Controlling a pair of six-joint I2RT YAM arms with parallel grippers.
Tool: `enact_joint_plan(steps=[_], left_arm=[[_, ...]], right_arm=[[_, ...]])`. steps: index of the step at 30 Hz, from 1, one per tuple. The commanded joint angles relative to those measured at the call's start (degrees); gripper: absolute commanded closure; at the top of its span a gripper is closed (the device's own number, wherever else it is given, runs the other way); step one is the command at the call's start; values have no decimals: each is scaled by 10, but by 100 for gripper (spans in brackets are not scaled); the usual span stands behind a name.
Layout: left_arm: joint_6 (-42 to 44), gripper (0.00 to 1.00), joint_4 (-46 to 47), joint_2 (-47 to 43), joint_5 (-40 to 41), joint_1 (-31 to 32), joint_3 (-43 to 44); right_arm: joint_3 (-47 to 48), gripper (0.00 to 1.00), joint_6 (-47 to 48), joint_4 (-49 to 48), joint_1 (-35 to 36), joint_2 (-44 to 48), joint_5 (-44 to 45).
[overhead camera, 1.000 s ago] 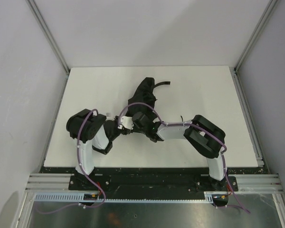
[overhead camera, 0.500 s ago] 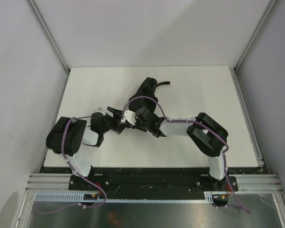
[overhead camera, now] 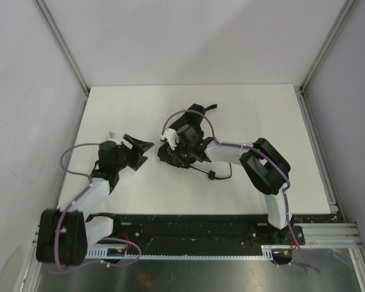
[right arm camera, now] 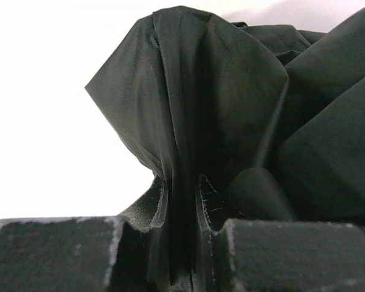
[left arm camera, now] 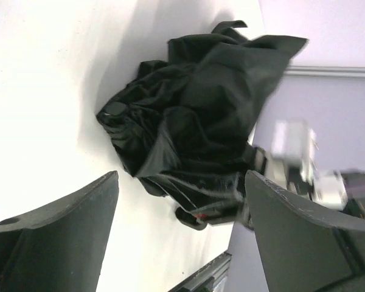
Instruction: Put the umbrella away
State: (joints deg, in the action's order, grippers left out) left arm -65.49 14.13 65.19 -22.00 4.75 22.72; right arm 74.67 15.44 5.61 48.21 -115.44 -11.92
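Note:
The umbrella [overhead camera: 191,125] is a crumpled black fabric bundle lying mid-table, with its tab [overhead camera: 210,107] sticking out at the far side and its thin cord [overhead camera: 214,174] trailing on the near side. My right gripper [overhead camera: 171,148] is at the bundle's left end, shut on a fold of the fabric; the right wrist view shows the fold [right arm camera: 188,109] pinched between the pads [right arm camera: 184,207]. My left gripper [overhead camera: 140,152] is open and empty, left of the umbrella and apart from it. In the left wrist view the umbrella [left arm camera: 194,115] lies beyond my spread gripper [left arm camera: 181,179].
The white table [overhead camera: 261,115] is enclosed by grey walls with metal corner posts. A black rail [overhead camera: 188,222] runs along the near edge by the arm bases. The right arm's white wrist [left arm camera: 295,155] shows beside the umbrella in the left wrist view.
My left arm has swung back to the left, away from the umbrella, with its gripper open. My right gripper has stayed about where it was, still on the fabric. The cord now lies exposed.

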Motion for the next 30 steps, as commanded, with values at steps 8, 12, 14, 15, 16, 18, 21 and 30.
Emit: enact_joint_plan(steps=[8, 12, 14, 15, 16, 18, 21, 30], left_arm=[[-90, 1, -118, -95, 61, 93, -23], [-137, 1, -99, -42, 80, 111, -9], [-144, 1, -94, 0, 79, 112, 12], [-149, 1, -93, 21, 79, 112, 21], [-156, 1, -93, 43, 79, 112, 28], [-168, 1, -92, 82, 72, 114, 43], [-178, 2, -85, 121, 81, 124, 62], [-186, 14, -76, 200, 124, 139, 80]], right_arm=[[-1, 100, -299, 109, -60, -142, -315], [2, 100, -322, 96, -75, -156, -346], [3, 100, -327, 92, -79, -162, -356], [3, 100, -330, 89, -80, -164, -361], [2, 100, -333, 83, -82, -165, -365], [3, 100, -343, 71, -84, -166, -372], [3, 100, -356, 50, -86, -166, -379], [3, 100, -353, 46, -85, -162, -391]])
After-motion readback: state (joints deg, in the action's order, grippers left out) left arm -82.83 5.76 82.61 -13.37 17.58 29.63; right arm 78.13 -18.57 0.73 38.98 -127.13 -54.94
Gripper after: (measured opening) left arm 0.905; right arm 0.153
